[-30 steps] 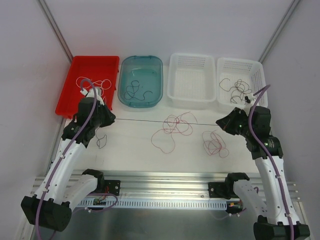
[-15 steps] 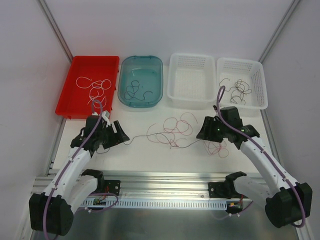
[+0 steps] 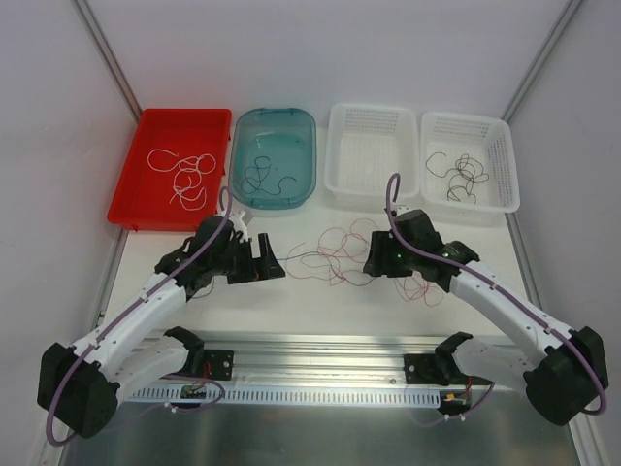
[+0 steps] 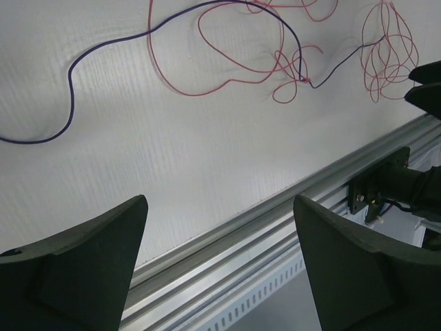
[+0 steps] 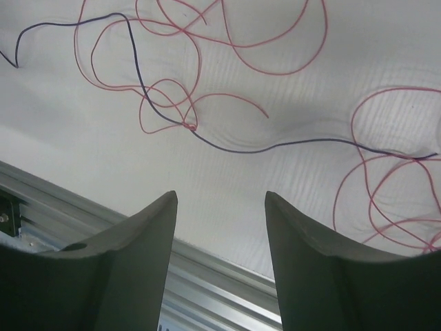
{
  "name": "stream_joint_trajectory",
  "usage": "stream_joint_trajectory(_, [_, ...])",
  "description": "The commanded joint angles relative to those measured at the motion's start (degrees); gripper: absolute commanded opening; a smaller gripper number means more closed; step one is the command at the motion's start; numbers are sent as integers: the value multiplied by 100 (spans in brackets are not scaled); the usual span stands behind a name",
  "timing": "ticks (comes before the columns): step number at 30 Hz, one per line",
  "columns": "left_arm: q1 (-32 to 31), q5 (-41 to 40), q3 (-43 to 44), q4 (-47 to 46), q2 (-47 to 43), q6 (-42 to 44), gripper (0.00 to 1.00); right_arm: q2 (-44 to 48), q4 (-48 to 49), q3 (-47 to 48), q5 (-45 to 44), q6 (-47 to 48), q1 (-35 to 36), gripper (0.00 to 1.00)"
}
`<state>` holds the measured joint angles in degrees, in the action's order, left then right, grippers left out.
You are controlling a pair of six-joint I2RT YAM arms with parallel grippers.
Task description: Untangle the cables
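Cables [image 3: 340,254], thin curly wire strands in red-pink plus one dark purple-black strand, lie loose on the white bench [image 3: 291,303]. They sit midway between its left and right sides, near of the row of bins.

A second ago both grippers were clenched on the ends of the dark strand [image 5: 303,142], holding it taut across the bench. Now they have come inward, and the left gripper [image 3: 264,260] and right gripper [image 3: 372,258] are both released, jaws apart and holding nothing. The dark strand lies slack. It still crosses a red-pink loop at a small snag [image 5: 189,127], so I judge that pull did not free it and a fresh grasp is needed.

Counted:
- One bench.
- Four bins along the far edge:
  - a red plastic tray [image 3: 184,113] with white strands;
  - a teal tub [image 3: 275,113] with dark ones;
  - a left white mesh basket [image 3: 374,109];
  - a right white mesh basket [image 3: 466,117] with dark brown strands.
- Two grippers.
- Two red-pink clumps, one in the middle [image 3: 344,243] and one to the right [image 3: 419,282].
- One dark strand.
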<state>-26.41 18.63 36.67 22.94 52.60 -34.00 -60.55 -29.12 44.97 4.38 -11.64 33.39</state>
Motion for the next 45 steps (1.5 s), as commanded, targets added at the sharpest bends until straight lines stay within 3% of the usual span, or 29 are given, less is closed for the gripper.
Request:
stream_joint_trajectory(1, [-284,-439,306,-561,442,-449,87,-333,758,100,-289,-400,291,57])
stream_joint_trajectory(11, [-865,-931,841,-1924,2306,-1284,84,-1397,1936,-138,-219,-427,669,53])
stream_joint_trajectory(21, [-1225,-1485,1475,-2188,3669,-1715,81,-1310,2016,-436,-605,-444,739,52])
stream_joint_trajectory(29, [-1375,-2276,1440,-2188,3995,-1953,79,-1213,2025,-559,-746,-445,880,52])
stream_joint_trajectory(45, [-1709,-2452,1940,-2171,4329,-2251,73,-870,1911,-779,-1133,-418,951,51])
